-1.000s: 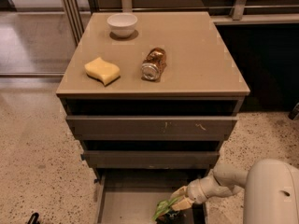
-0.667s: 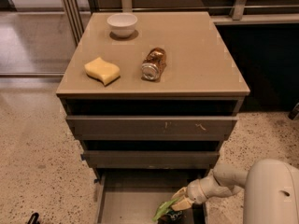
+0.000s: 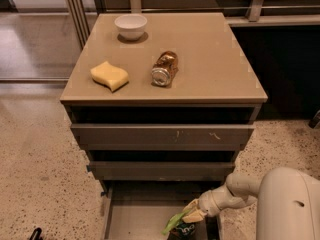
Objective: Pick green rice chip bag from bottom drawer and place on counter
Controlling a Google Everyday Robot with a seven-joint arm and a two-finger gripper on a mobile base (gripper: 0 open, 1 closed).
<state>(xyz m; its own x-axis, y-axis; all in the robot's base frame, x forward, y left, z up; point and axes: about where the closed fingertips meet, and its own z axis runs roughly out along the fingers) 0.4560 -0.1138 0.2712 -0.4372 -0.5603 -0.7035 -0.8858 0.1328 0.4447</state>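
The bottom drawer [image 3: 135, 219] is pulled open at the foot of the grey cabinet, a shallow grey tray. The green rice chip bag [image 3: 181, 226] sits in it near the right side, at the frame's lower edge, green with a dark panel and white lettering. My gripper [image 3: 191, 215] reaches in from the right on a white arm and is right at the bag's top, touching it. The counter [image 3: 210, 59] is the tan top of the cabinet.
On the counter lie a yellow sponge [image 3: 109, 75], a brown can [image 3: 165, 69] on its side and a white bowl [image 3: 130, 26]. Two grey drawers [image 3: 160, 134] stand above the open one. My white arm housing [image 3: 287, 204] fills the lower right. Speckled floor surrounds the cabinet.
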